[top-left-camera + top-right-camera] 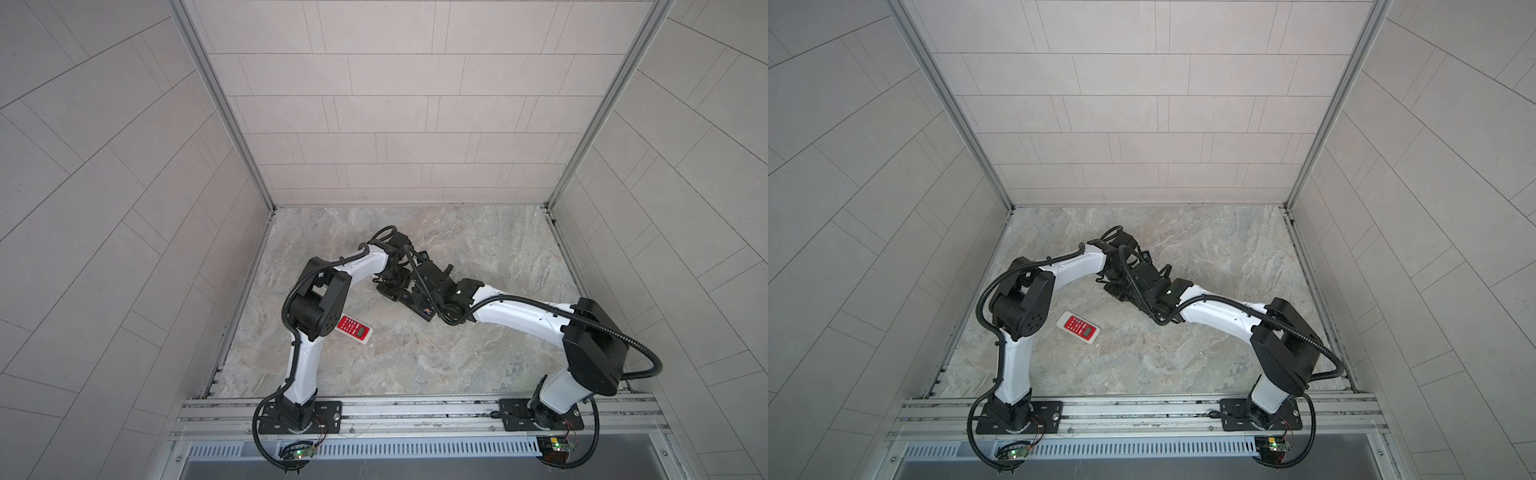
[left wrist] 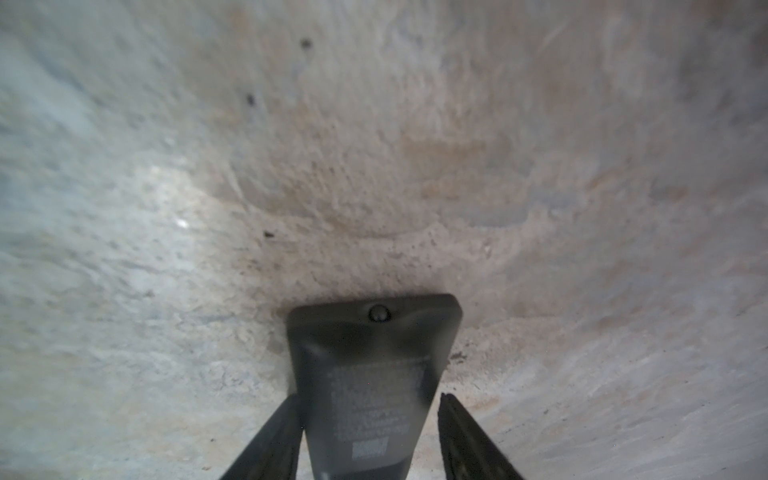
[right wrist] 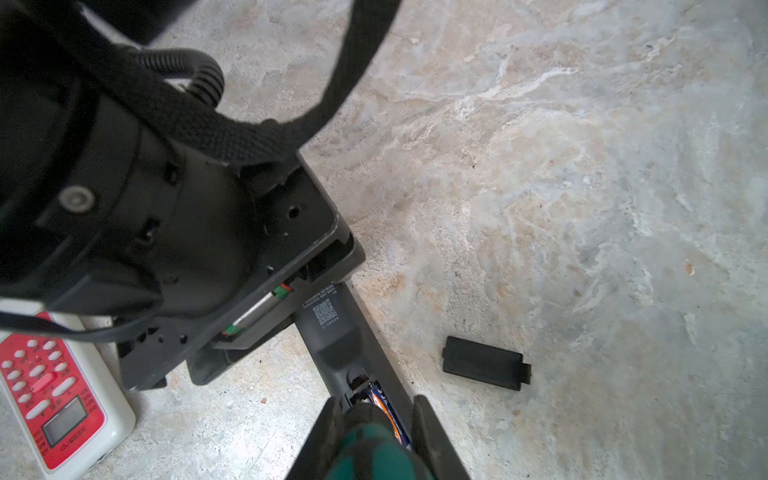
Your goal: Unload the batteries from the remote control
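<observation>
As the left end effector (image 2: 368, 399) clamps the remote (image 2: 374, 345), right end effector (image 3: 377, 401) grips screwdriver (image 3: 370, 451).

Around me pale tiled walls (image 1: 395, 104) on three sides. Under me grey-beige marbled floor (image 1: 457, 353). Aluminium rail (image 1: 415, 409) at near edge. Light even.

Items on the marble tabletop (image 1: 478, 353)
A red-and-white remote (image 1: 354, 329) is seen at eight o'clock; a black cover plate (image 3: 485, 368) is laid flat.
</observation>
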Available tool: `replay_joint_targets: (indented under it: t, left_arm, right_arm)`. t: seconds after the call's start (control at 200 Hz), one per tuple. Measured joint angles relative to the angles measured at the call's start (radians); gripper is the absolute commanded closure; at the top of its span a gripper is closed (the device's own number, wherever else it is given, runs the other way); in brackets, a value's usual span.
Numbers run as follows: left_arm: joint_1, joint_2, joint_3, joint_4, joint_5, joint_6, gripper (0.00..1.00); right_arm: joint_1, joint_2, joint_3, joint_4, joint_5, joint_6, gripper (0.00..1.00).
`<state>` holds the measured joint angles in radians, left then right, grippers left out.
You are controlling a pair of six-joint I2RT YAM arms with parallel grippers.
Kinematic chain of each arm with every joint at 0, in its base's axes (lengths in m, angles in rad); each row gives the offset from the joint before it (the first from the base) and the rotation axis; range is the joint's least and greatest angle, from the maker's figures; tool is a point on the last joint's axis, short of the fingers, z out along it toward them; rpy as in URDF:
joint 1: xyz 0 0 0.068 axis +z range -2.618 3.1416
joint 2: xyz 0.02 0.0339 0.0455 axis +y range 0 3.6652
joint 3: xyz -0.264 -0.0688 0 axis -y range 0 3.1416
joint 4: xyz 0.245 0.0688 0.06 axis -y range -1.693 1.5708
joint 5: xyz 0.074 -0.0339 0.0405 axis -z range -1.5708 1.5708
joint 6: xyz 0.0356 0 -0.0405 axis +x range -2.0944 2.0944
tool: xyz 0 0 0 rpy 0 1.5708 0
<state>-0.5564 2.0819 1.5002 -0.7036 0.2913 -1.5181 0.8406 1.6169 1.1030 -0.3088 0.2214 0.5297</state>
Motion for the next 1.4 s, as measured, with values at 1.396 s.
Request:
replay_joint_targets:
  t: [1.396]
  left_arm:
    - [0.001, 0.001, 0.0, -0.005, -0.01, -0.011, 0.51]
  right_arm:
    - [0.004, -0.024, 0.014, -0.119, 0.055, -0.04, 1.0]
